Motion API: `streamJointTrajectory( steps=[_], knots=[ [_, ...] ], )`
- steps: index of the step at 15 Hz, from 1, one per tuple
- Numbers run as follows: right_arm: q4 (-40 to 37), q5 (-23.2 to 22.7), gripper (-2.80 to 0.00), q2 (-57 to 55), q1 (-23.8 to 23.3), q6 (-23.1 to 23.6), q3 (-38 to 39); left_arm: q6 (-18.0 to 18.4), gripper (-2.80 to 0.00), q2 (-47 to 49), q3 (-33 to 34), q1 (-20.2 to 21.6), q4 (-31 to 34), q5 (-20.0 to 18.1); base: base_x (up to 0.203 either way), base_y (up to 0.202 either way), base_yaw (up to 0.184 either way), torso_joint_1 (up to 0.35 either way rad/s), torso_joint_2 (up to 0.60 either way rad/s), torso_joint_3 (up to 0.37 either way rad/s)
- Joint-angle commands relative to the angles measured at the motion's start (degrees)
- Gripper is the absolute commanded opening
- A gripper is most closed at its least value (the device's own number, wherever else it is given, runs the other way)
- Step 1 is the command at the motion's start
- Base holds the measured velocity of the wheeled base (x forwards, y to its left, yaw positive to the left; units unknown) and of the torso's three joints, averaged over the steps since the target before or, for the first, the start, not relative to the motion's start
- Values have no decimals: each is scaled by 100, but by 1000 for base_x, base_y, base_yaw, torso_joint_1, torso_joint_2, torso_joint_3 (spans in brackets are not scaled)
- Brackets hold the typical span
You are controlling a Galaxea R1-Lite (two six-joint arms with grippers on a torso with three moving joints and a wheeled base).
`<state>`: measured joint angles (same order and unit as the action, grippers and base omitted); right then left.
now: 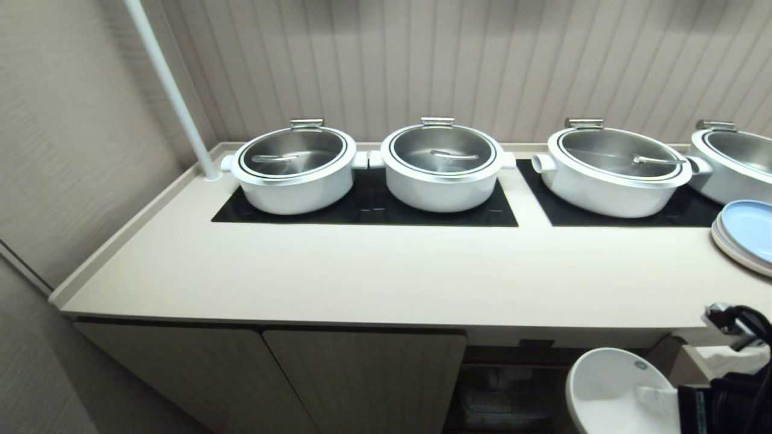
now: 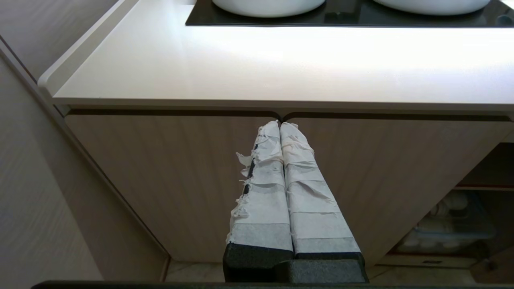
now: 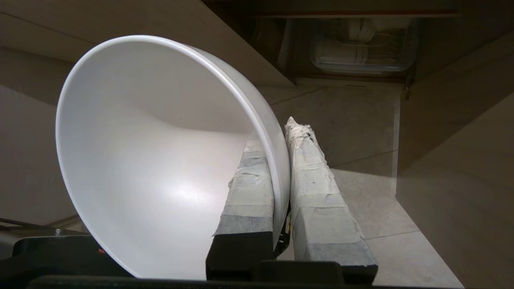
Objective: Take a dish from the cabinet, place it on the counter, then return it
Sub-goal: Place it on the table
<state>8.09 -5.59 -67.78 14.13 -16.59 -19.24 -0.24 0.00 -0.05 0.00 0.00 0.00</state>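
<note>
Buffet kitchen: lidded pots (image 1: 294,170) on cooktops (image 1: 368,208)

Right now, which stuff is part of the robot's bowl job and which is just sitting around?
Part of the job:
- dish, its rim pinched in the right pincer
- cabinet, open at the right
- counter, where the dish goes

Just there:
- four white pots with glass lids
- stacked blue plates
- white pole
- left pincer, shut and idle

The dish (image 1: 609,386) is cut off by the frame's bottom edge.
</note>
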Motion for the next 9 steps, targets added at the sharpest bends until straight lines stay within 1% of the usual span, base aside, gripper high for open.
streamJointTrajectory(
  steps=[1, 9],
  knots=[
    [8, -3, -280, -7, 2, -11, -1, -2, -280, 0, -1, 0, -9, 0, 0, 0, 0, 61, -115, -62],
    [8, -3, -280, 8, 11, 7, -1, -2, -280, 0, 1, 0, 0, 0, 0, 0, 0, 71, -135, -66]
  ],
)
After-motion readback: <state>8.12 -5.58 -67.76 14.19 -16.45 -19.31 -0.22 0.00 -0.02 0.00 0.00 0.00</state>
